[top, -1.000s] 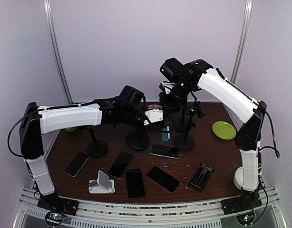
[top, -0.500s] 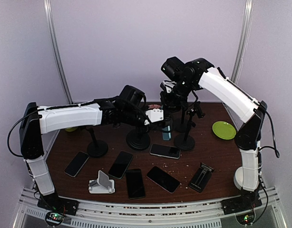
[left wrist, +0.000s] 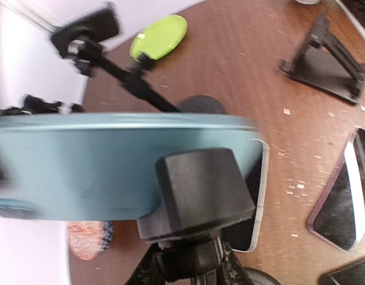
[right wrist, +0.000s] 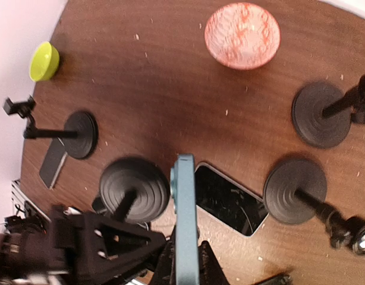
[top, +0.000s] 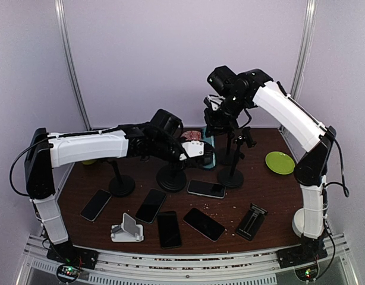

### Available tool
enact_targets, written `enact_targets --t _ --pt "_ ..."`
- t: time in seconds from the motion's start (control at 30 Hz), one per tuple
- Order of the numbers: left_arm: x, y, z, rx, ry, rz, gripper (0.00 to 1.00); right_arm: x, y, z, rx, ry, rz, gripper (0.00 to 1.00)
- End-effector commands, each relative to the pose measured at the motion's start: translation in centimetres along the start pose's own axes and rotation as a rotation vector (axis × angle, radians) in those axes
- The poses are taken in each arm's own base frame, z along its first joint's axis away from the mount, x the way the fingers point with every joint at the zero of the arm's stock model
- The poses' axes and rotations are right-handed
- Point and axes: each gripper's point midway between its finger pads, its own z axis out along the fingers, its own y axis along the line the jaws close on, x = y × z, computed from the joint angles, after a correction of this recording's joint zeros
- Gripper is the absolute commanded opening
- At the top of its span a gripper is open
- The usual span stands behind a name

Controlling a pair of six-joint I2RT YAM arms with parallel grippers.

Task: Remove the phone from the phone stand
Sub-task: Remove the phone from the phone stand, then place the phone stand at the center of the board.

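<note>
A teal phone (top: 208, 147) hangs upright in my right gripper (top: 217, 126), which is shut on its top end. In the right wrist view the phone (right wrist: 185, 214) is edge-on between the fingers (right wrist: 166, 261). The phone stand is black, with a round base (top: 172, 176) and a blocky head (left wrist: 200, 190). My left gripper (top: 189, 148) is shut round the stand's neck just below the head (left wrist: 191, 261). In the left wrist view the phone's teal back (left wrist: 81, 166) lies across, close behind the stand head. I cannot tell whether they touch.
Several dark phones lie flat on the brown table (top: 271, 202), one right below the teal phone (top: 206, 189). Other black stands (top: 231, 177) (top: 121, 185), a white stand (top: 126, 230), a folding stand (top: 252, 221), a green plate (top: 279, 162) and a pink bowl (right wrist: 242, 35) stand around.
My right gripper has risen and shifted slightly right, carrying the teal phone higher. My left gripper has stayed on the stand.
</note>
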Motion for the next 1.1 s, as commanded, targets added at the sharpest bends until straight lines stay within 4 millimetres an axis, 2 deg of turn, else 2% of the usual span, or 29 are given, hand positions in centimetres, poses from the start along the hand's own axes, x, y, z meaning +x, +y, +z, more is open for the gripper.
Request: enact_targets --t 0.0,0.1,0.63,0.87,1.07 --pt "-3.5 -6.3 0.4 0.225 -0.123 0.052 0.00 -8.4 2.1 -6.2 -0.152 -0.366 -0.009 0.00" --pt "-3.6 -6.4 0.4 0.224 -0.119 0.048 0.00 -8.3 2.1 -6.3 -0.155 -0.366 -0.010 0.00" --pt "-4.0 -4.0 -0.1 0.104 -0.094 0.053 0.00 -7.9 1.6 -6.9 -0.130 -0.372 -0.017 0.00" --pt "-5.0 -3.0 -1.7 0.077 -0.158 0.018 0.00 -8.0 1.4 -8.1 -0.122 -0.397 -0.023 0.00" --pt "-5.4 -0.7 -4.0 0.015 -0.242 -0.048 0.00 -8.1 1.2 -9.2 -0.116 -0.422 -0.029 0.00"
